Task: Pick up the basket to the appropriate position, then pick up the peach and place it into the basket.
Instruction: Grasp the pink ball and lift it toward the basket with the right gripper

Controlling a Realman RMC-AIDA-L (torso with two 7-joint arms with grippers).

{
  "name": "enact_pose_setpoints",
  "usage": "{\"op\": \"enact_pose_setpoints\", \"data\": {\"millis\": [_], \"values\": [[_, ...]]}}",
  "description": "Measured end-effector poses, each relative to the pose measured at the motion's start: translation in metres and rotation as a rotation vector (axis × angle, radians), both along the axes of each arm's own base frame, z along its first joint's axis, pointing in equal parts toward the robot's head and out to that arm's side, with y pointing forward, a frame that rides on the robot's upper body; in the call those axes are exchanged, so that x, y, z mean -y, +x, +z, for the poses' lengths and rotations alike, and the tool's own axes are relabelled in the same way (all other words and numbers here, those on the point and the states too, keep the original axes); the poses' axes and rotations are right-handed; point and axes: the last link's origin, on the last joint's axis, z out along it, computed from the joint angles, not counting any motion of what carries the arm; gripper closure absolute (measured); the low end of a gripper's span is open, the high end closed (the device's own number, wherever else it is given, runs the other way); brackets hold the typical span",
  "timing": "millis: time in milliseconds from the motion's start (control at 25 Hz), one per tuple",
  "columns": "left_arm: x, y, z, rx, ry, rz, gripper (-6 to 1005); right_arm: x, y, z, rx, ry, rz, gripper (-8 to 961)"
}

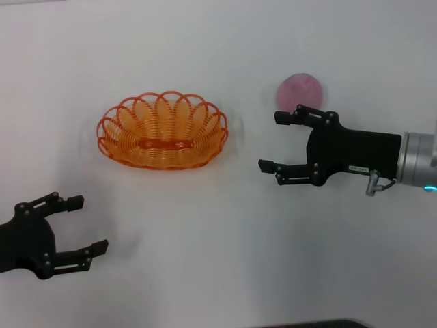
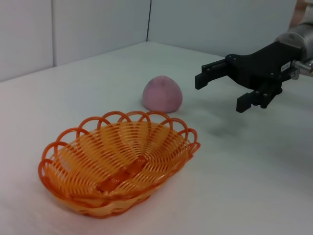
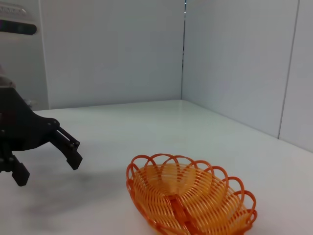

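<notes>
The orange wire basket (image 1: 164,130) stands empty on the white table, left of centre; it also shows in the left wrist view (image 2: 120,161) and the right wrist view (image 3: 190,193). The pink peach (image 1: 300,89) lies on the table to its right and farther back, also seen in the left wrist view (image 2: 162,94). My right gripper (image 1: 271,141) is open and empty, hovering between basket and peach, just in front of the peach; it shows in the left wrist view (image 2: 221,93). My left gripper (image 1: 89,223) is open and empty, near the front left, apart from the basket; it shows in the right wrist view (image 3: 48,169).
The white table (image 1: 205,260) is bare around the objects. Pale walls (image 3: 112,54) stand behind the table in the wrist views. A dark edge (image 1: 314,323) shows at the table's front.
</notes>
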Motion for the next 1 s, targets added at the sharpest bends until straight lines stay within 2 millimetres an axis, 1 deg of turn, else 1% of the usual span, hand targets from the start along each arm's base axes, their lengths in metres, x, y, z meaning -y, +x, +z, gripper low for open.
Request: {"op": "enact_pose_setpoints", "data": {"millis": [200,440,640,800,1000], "values": [[-0.001,0.001,-0.001,0.002,-0.003,-0.001,100,0.002,0.006,0.005,-0.005,-0.003,-0.040,8],[0.000,-0.001,0.001,-0.001,0.002,0.004,100,0.005,0.019,0.021,-0.002,0.061,-0.082,7],[-0.002,0.000,0.002,-0.003,0.004,-0.001,99,0.006,0.021,0.026,-0.017,0.072,-0.101,8],[-0.003,0.000,0.002,-0.005,0.006,-0.001,99,-0.004,0.013,0.037,-0.071,0.016,-0.180,8],[-0.004,0.000,0.002,-0.007,0.008,-0.001,99,-0.022,-0.010,0.055,-0.123,-0.133,-0.328,7]]}}
